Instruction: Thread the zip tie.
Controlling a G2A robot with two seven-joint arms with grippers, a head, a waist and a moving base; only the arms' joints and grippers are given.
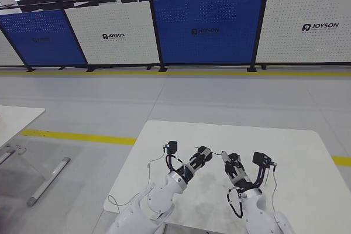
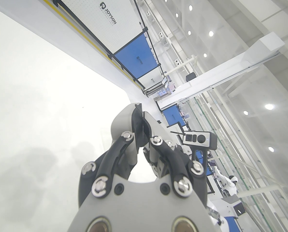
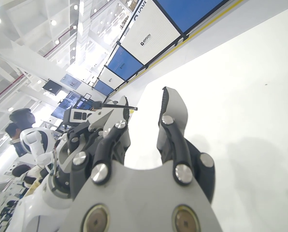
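We see both arms raised over the near part of the white table, forearms angled inward so that the two wrists nearly face each other, grippers close together and clear of the tabletop.

The left gripper is pinched together. Its two fingers meet at the tips, and a thin dark edge runs between the pads in the left wrist view. We take this for the zip tie, which the right wrist view shows as a slim black strip sticking out sideways from that same gripper. It is held in the air roughly level, and its tip points towards the other arm.

The right gripper stands wide, its fingers spread with a clear gap between them and nothing in their grasp. From its own wrist camera the strip crosses in front of the nearer finger, and its tip ends at the edge of the gap. We cannot tell whether the tip touches that finger or passes just clear of it.

In the top view the left wrist is turned towards the table's middle. The right wrist is tilted back towards it, so the two sets of fingertips sit just beside each other with the tie between them.

Beyond the table a yellow floor line runs across the floor, and blue and white panels stand behind.
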